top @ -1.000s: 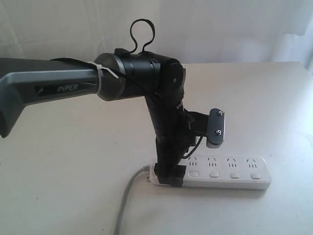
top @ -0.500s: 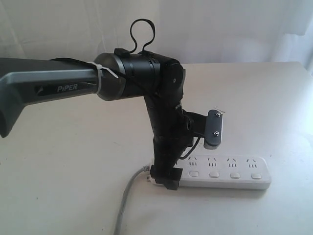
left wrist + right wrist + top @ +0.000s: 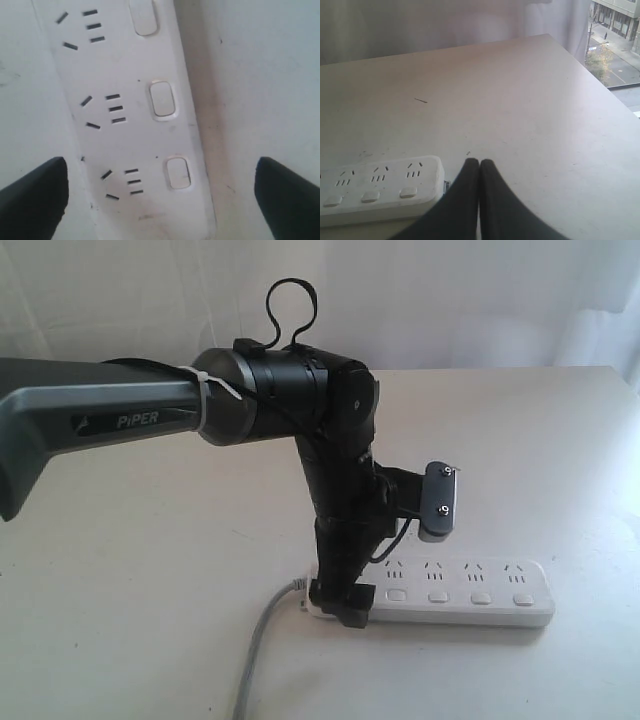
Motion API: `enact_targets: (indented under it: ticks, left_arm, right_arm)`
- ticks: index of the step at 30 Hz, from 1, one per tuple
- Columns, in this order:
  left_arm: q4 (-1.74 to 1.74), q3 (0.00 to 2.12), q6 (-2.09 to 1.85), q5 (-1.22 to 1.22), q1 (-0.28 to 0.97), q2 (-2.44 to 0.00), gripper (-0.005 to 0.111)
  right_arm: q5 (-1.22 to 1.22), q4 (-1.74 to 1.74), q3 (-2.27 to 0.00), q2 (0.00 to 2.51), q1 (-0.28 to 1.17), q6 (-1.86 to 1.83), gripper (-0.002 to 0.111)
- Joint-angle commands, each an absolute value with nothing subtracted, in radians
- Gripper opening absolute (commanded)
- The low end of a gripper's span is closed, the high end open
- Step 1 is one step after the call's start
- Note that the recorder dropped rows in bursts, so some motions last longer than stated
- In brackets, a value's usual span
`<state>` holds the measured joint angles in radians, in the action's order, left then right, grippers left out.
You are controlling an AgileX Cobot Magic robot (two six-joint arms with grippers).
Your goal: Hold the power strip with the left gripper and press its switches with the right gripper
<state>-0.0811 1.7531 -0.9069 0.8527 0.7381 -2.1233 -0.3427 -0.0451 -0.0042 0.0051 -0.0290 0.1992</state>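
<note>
The white power strip [image 3: 470,592] lies flat on the table, its grey cord [image 3: 255,660] leaving the left end. A row of switches [image 3: 438,597] runs below the sockets. My left gripper [image 3: 340,606] reaches down at a slant over the cord end. In the left wrist view the left gripper [image 3: 161,162] is open and its black fingers [image 3: 32,195] stand on either side of the power strip [image 3: 135,135], with a gap on each side; the switches [image 3: 162,99] lie between them. My right gripper [image 3: 479,162] is shut on nothing, well above the table. It is out of the exterior view.
The pale table [image 3: 520,440] spreads around the strip. Its far edge [image 3: 580,55] meets a white curtain and a window. The left arm's wrist camera [image 3: 440,502] hangs above the sockets.
The left gripper has stayed in place at the strip's cord end, and its fingers are a little farther apart. The strip has not moved.
</note>
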Motion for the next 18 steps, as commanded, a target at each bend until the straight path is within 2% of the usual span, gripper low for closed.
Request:
enact_targets:
  ticks: [1,10,18]
  left_arm:
    - [-0.048,1.758,-0.889,0.836,0.743,-2.124,0.105]
    - [0.106,1.758,-0.797,0.895,0.743,-2.208,0.105]
    - [0.041,1.758,-0.791,0.881,0.745,-2.233,0.105]
  right_arm:
    - [-0.342,-0.049,0.000,0.000,-0.035,0.199,0.000]
    - [-0.342,-0.049,0.000,0.000,-0.035,0.199,0.000]
    - [-0.342,-0.049,0.000,0.000,-0.035,0.199,0.000]
